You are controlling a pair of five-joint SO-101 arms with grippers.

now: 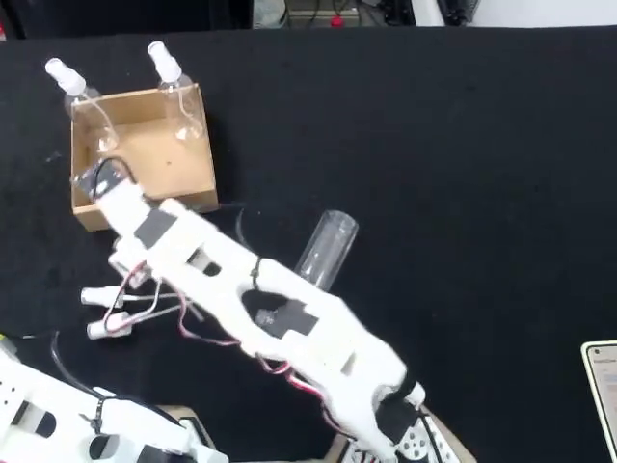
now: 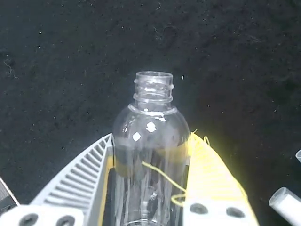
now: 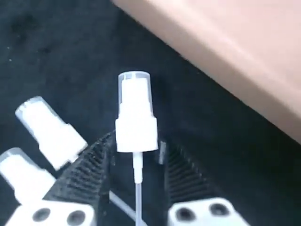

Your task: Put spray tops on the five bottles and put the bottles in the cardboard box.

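the top (image 3: 136,117) in our right gripper (image 3: 136,148) is a light, hard plastic part with a thin tube (image 3: 137,197) hanging from it. the tube looks bendy, so we judge the collar the place to hold. the jaws sit there, narrowed to the collar's width and, as far as we can see, clamped on it from both sides. two loose tops (image 3: 47,129) lie on the surface just beside this gripper, and the box (image 3: 225,56) wall runs close by on its other side.

our left gripper (image 2: 150,141) is spread wide around the body of a bottle (image 2: 150,132) and grasps it. the bare threaded neck points away from the wrist, over the dark surface (image 2: 70,70). we take the bottle to be thin clear plastic: light, smooth enough to slip, and likely to dent under a hard squeeze. a firm but moderate hold on the straight wall below the shoulder suits it, leaving the neck free for the top.

from above, the box (image 1: 183,193) stands at the far left, with two capped bottles (image 1: 82,101) leaning inside against its far wall. a bare bottle (image 1: 328,249) appears to lie on the surface, partly under the right arm. we cannot tell whether it is the one held. by our reckoning two of the five are done.
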